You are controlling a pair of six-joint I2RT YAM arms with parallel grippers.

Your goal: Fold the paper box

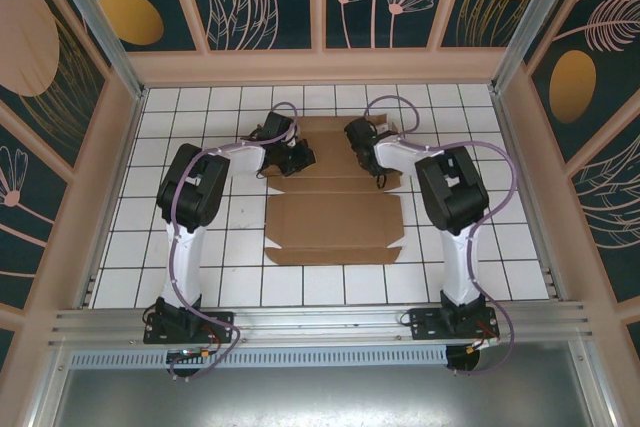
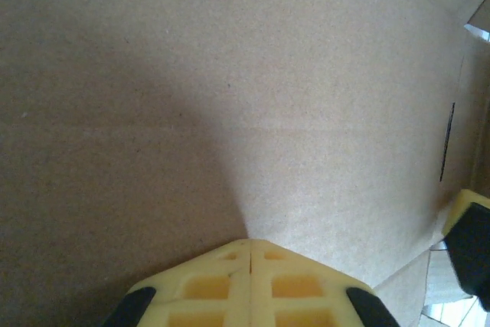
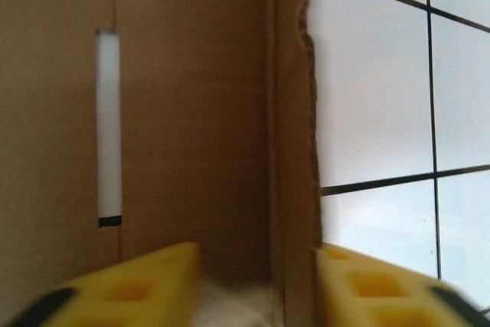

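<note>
The paper box (image 1: 335, 222) lies as a flat brown cardboard sheet with flaps and creases in the middle of the white tiled table. My left gripper (image 1: 298, 157) is over its far left part. In the left wrist view the yellow fingers (image 2: 250, 244) are shut together with nothing between them, their tips against the bare cardboard (image 2: 230, 97). My right gripper (image 1: 362, 139) is over the sheet's far part. Its blurred jaws (image 3: 256, 289) stand apart astride a raised cardboard edge (image 3: 291, 151), which runs close to the right-hand finger (image 3: 367, 285). A narrow slot (image 3: 109, 128) shows in the panel beside it.
White tiles (image 3: 383, 97) lie beyond the cardboard edge. Wooden walls (image 1: 320, 65) close the table at the back and sides, and both arm bases sit on the metal rail (image 1: 320, 322) at the near edge. A yellow and black part (image 2: 468, 246) shows at the left wrist view's right edge.
</note>
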